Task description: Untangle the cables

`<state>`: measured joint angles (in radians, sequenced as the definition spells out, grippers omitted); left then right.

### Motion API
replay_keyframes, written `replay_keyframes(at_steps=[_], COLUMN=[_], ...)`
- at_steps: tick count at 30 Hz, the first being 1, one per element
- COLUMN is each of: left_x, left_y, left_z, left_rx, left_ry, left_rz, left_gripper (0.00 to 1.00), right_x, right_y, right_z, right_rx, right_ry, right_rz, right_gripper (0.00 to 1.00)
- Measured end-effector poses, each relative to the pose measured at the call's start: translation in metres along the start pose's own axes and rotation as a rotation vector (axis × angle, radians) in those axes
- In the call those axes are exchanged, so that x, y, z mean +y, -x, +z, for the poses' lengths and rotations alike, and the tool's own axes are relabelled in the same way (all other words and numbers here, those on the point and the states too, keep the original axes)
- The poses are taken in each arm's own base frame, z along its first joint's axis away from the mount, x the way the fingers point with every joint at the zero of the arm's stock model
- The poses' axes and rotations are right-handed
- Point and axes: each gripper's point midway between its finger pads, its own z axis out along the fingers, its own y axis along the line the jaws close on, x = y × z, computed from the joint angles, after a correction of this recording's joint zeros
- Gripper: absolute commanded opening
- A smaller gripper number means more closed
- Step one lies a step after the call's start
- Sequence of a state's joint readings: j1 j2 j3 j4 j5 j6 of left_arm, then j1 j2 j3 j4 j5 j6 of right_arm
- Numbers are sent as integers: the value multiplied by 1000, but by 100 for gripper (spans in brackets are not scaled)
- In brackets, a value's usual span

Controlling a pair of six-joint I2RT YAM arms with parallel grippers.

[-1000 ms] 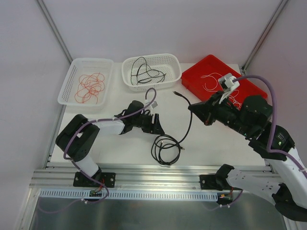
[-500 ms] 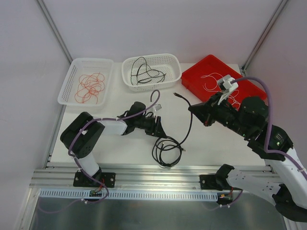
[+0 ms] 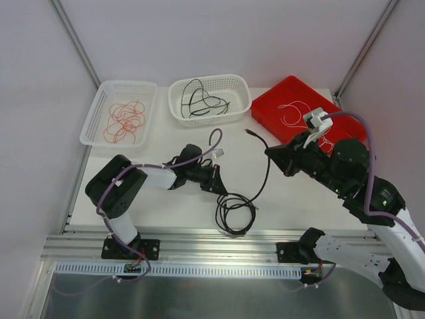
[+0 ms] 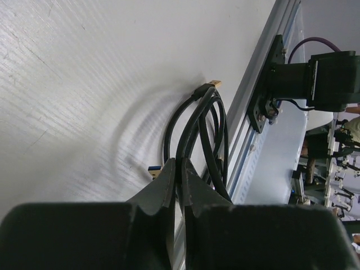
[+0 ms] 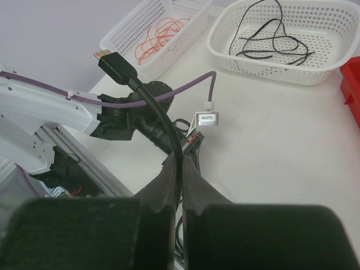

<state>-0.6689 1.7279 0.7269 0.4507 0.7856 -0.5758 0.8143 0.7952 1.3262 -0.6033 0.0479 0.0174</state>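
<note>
A black cable (image 3: 234, 212) lies coiled on the white table near the front edge. One strand rises from the coil to my right gripper (image 3: 269, 154), which is shut on it, and the plug end (image 3: 249, 131) sticks out beyond the fingers. The right wrist view shows that same cable (image 5: 152, 104) pinched at the right gripper's (image 5: 181, 163) tips. My left gripper (image 3: 218, 189) lies low at the coil's upper left. In the left wrist view the left gripper (image 4: 180, 167) is shut on a loop of the coil (image 4: 194, 121). A blue-tipped plug (image 4: 154, 170) lies beside the fingers.
At the back stand a white basket (image 3: 93, 126) of red-orange cables (image 3: 124, 121), a second white basket (image 3: 178, 113) of black cords (image 3: 202, 101), and a red tray (image 3: 265, 109) with white wires (image 3: 292, 111). An aluminium rail (image 3: 212, 242) runs along the near edge.
My left gripper slid right and down to the coil and shut on a loop. The right gripper shifted slightly right with its cable, and the coil moved a little with it.
</note>
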Motion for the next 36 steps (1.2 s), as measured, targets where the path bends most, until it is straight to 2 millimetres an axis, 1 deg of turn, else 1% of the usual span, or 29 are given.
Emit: replay_keyframes(at_steps=[3, 5, 8, 9, 11, 15, 16, 18, 19, 20, 22, 25, 29, 30, 33, 36], left_x=[1, 0, -10, -14, -23, -31, -33, -45, -48, -52, -57, -57, -54, -53, -47, -34], left_y=[-2, 0, 14, 24, 48, 101, 109, 125, 129, 132, 136, 137, 130, 127, 117, 101], left_z=[-2, -8, -28, -39, -69, -152, -169, -210, -220, -236, -267, -313, -368, -380, -407, -431], left_rx=[0, -16, -81, -124, -238, -538, -592, -717, -745, -788, -866, -965, -1049, -1059, -1068, -1046], left_ry=[7, 34, 84, 109, 161, 354, 398, 511, 538, 584, 681, 837, 1057, 1113, 1261, 1426], left_rz=[-2, 2, 37, 53, 87, 132, 140, 167, 175, 184, 187, 168, 143, 141, 136, 109], left_gripper=[0, 0, 0, 0, 0, 0, 0, 0, 0, 0, 0, 0, 0, 0, 0, 0], right_x=[-7, -16, -35, -43, -61, -98, -106, -119, -125, -131, -140, -151, -168, -172, -185, -195], right_y=[-2, -5, -13, -16, -21, -30, -33, -38, -41, -44, -51, -64, -84, -88, -98, -101], right_z=[-4, -8, -19, -24, -36, -62, -67, -75, -78, -80, -82, -81, -76, -75, -77, -86], right_rx=[-12, -23, -30, -30, -40, -59, -59, -54, -47, -44, -27, 12, 92, 110, 146, 158], right_ry=[-31, -74, -164, -204, -293, -483, -531, -607, -642, -675, -732, -804, -906, -931, -997, -1054], right_rz=[0, 0, -2, -4, -9, -22, -28, -38, -46, -51, -61, -80, -94, -92, -79, -52], right_gripper=[1, 1, 1, 1, 1, 1, 1, 1, 1, 1, 1, 1, 1, 1, 1, 1])
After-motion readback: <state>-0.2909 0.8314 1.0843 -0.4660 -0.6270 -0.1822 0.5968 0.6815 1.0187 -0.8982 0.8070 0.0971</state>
